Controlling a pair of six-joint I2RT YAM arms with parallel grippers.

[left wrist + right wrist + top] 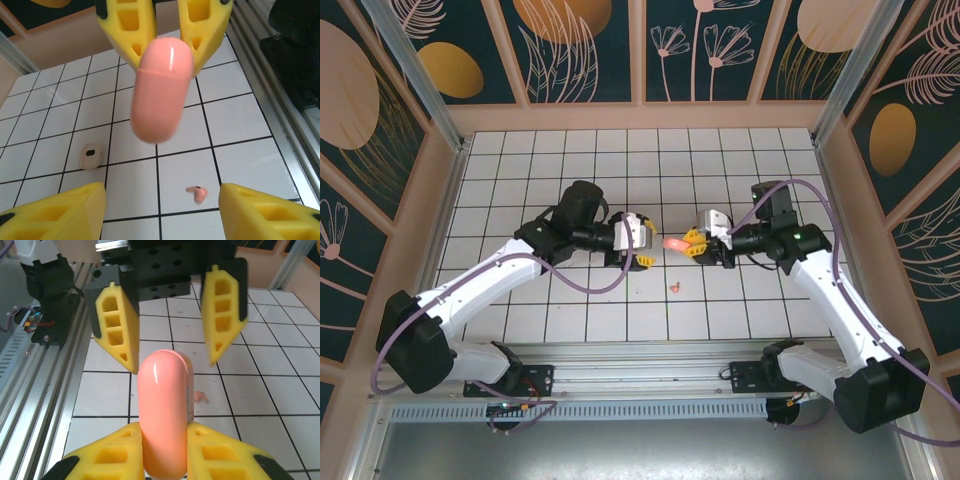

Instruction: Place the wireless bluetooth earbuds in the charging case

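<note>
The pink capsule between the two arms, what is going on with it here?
The right gripper holds the pink charging case above the table, its jaws shut on one end. The left gripper faces it with jaws apart, one on each side of the free end, not touching it. The case looks closed. A coral earbud lies on the white tiles below, and a pale earbud lies further aside. Neither is in the case yet.
</note>
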